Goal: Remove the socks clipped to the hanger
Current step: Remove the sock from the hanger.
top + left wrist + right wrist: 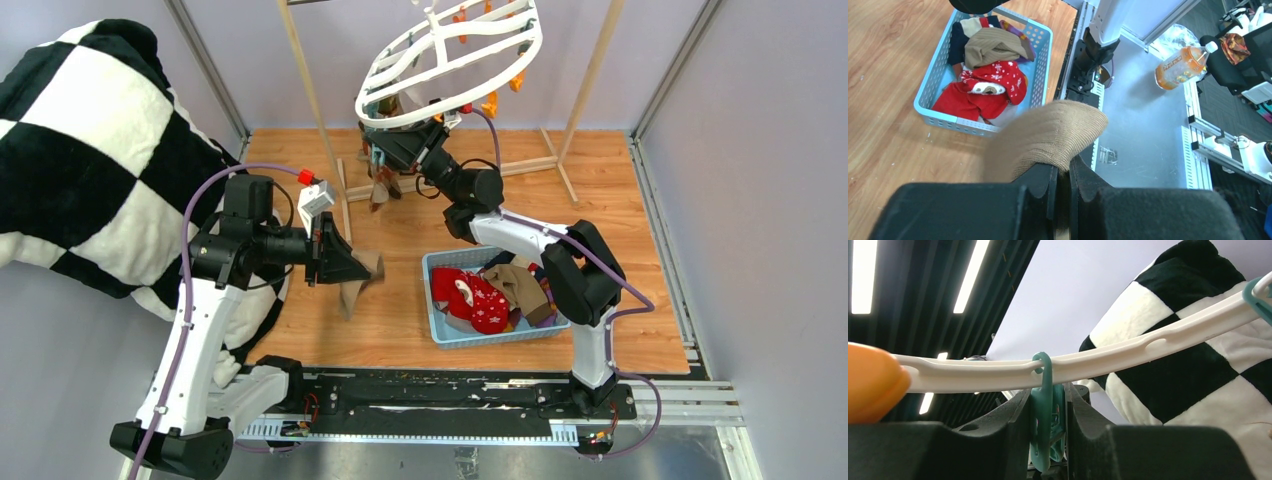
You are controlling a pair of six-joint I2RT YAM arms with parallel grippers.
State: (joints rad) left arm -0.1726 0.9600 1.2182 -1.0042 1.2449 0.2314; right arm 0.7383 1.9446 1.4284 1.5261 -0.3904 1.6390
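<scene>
Right gripper, bottom centre, pinches a teal clip; squeeze squarely until it opens. Left gripper clamps a tan sock.

No text can be read; the label on the orange drink bottle is too blurred

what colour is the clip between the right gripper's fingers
Teal; the small plastic clip shows best in the right wrist view.

Socks are piled in a basket on the table, the hanger hung behind it, a blanket draped left
</scene>
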